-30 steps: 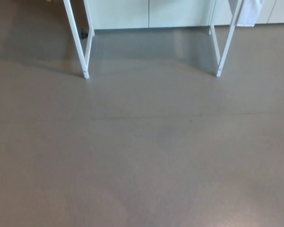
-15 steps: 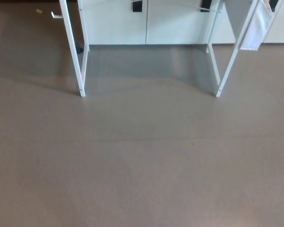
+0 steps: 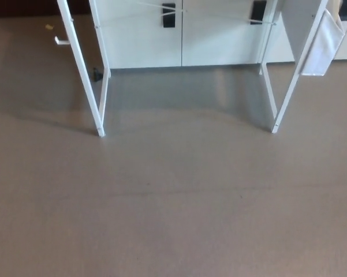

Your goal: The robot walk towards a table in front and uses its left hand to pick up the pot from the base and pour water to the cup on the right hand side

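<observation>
Two white table legs (image 3: 81, 66) stand at the upper left of the frame and two more (image 3: 291, 75) at the upper right, on a brown floor (image 3: 173, 208). White cabinets (image 3: 182, 34) lie behind. Neither hand shows, so their fingers cannot be told; pot and cup are out of view.

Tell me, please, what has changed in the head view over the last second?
The whole picture has shifted downward: the white table legs and the white cabinets sit lower in the frame, and the cabinets' dark handles have come into view. That is the camera moving, not the things. Nothing was taken hold of or let go; no robot hand shows. The brown floor looks unchanged.
</observation>
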You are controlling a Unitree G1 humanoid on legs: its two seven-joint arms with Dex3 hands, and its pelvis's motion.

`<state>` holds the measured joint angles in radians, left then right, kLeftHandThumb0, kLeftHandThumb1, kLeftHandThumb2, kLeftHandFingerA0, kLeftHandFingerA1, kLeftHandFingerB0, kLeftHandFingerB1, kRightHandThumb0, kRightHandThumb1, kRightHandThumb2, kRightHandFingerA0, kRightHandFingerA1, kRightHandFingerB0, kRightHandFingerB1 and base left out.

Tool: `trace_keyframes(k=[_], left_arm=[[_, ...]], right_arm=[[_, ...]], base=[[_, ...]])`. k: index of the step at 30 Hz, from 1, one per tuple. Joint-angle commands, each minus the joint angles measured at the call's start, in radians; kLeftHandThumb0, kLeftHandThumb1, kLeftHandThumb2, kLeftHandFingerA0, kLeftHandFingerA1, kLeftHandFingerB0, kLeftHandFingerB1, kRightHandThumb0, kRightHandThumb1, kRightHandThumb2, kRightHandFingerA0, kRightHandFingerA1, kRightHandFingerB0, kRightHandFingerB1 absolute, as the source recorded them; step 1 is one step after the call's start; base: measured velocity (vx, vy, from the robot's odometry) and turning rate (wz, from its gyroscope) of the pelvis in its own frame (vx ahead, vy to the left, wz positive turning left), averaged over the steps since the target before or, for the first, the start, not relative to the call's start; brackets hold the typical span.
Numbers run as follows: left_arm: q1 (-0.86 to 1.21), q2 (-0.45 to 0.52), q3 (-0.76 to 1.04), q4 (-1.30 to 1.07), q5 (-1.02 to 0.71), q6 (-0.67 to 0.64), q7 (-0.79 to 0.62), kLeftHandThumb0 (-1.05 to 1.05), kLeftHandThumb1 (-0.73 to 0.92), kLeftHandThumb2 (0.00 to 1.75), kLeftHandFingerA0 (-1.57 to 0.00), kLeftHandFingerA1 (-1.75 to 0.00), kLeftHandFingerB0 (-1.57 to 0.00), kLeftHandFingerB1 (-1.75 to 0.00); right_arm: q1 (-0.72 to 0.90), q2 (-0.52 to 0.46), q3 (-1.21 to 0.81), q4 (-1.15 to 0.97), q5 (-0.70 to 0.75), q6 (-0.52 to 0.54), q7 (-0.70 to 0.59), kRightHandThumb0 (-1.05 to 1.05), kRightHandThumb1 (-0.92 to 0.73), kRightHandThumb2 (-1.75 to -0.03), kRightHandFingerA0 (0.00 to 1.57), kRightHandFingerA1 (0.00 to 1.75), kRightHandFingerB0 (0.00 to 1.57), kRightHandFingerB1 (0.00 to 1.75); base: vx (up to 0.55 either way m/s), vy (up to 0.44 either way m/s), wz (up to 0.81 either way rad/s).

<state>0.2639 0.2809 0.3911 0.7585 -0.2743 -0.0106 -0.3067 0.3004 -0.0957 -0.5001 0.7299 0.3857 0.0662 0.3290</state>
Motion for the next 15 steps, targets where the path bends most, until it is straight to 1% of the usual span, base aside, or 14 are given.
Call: trace_keyframes(k=[1,2,3,4,6,9,10,11,12,13,14,15], left_arm=[[0.001,0.030,-0.004,-0.004,0.021,0.039,0.031,0.05,0.46,0.89,-0.36,-0.57,-0.22,-0.50],[-0.001,0.029,-0.006,-0.008,0.020,0.041,0.034,0.04,0.47,0.88,-0.37,-0.57,-0.23,-0.50],[-0.003,0.030,-0.007,-0.011,0.020,0.045,0.035,0.04,0.48,0.89,-0.36,-0.57,-0.23,-0.50],[-0.009,0.032,-0.008,-0.011,0.015,0.052,0.034,0.05,0.48,0.90,-0.38,-0.58,-0.22,-0.50],[-0.014,0.032,-0.007,-0.010,0.008,0.058,0.035,0.05,0.48,0.90,-0.38,-0.58,-0.22,-0.50],[-0.018,0.030,-0.003,-0.018,-0.006,0.070,0.025,0.04,0.46,0.89,-0.33,-0.56,-0.21,-0.49],[-0.029,0.033,-0.001,-0.010,-0.011,0.070,0.018,0.06,0.66,0.59,-0.42,-0.40,-0.31,-0.34],[-0.032,0.033,-0.001,-0.025,-0.015,0.088,0.021,0.03,0.47,0.89,-0.35,-0.57,-0.19,-0.49],[-0.033,0.033,-0.001,-0.032,-0.016,0.096,0.022,0.03,0.47,0.89,-0.35,-0.57,-0.19,-0.49],[-0.033,0.035,-0.010,-0.033,-0.004,0.089,0.027,0.05,0.66,0.58,-0.44,-0.40,-0.32,-0.34],[-0.032,0.035,-0.013,-0.035,0.002,0.087,0.029,0.05,0.66,0.58,-0.44,-0.40,-0.32,-0.34],[-0.032,0.033,-0.012,-0.046,-0.001,0.095,0.033,0.03,0.47,0.89,-0.34,-0.57,-0.20,-0.49]], right_arm=[[0.011,-0.004,-0.004,-0.016,0.019,-0.013,0.019,0.00,-0.78,-0.63,0.25,0.35,0.12,0.29],[0.011,-0.005,-0.002,-0.018,0.017,-0.012,0.014,-0.02,-0.78,-0.63,0.26,0.35,0.13,0.29],[0.007,-0.007,-0.001,-0.014,0.015,-0.014,0.013,-0.01,-0.78,-0.63,0.25,0.35,0.13,0.29],[0.002,-0.006,-0.003,-0.006,0.017,-0.021,0.014,-0.01,-0.77,-0.63,0.27,0.35,0.15,0.29],[0.002,-0.002,-0.005,-0.008,0.021,-0.026,0.011,-0.01,-0.77,-0.63,0.27,0.35,0.15,0.29],[0.021,0.009,0.006,-0.071,0.014,0.003,-0.021,0.00,-0.78,-0.63,0.26,0.34,0.16,0.29],[0.017,0.011,0.005,-0.073,0.019,0.007,-0.021,0.00,-0.78,-0.63,0.26,0.34,0.16,0.29],[0.009,0.010,0.000,-0.063,0.027,0.007,-0.018,0.00,-0.77,-0.63,0.27,0.34,0.16,0.29],[0.007,0.010,-0.002,-0.060,0.030,0.007,-0.017,0.00,-0.77,-0.63,0.27,0.34,0.16,0.29],[0.002,0.007,-0.002,-0.044,0.025,-0.005,-0.018,-0.01,-0.77,-0.62,0.29,0.35,0.17,0.30],[-0.001,0.006,-0.002,-0.038,0.023,-0.011,-0.019,-0.01,-0.77,-0.62,0.29,0.35,0.17,0.30],[-0.010,0.001,0.000,-0.019,0.017,-0.022,-0.021,-0.03,-0.75,-0.62,0.29,0.35,0.18,0.30]], base=[[0.25,0.230,-0.07],[0.30,0.287,0.54],[0.30,0.251,-0.55],[0.29,0.240,-0.05],[0.19,0.118,0.07],[0.17,0.035,0.06],[0.20,-0.025,0.08],[0.18,-0.050,0.09],[0.17,-0.086,0.15],[0.17,-0.103,0.06],[0.06,-0.144,0.06],[0.10,-0.172,0.14]])
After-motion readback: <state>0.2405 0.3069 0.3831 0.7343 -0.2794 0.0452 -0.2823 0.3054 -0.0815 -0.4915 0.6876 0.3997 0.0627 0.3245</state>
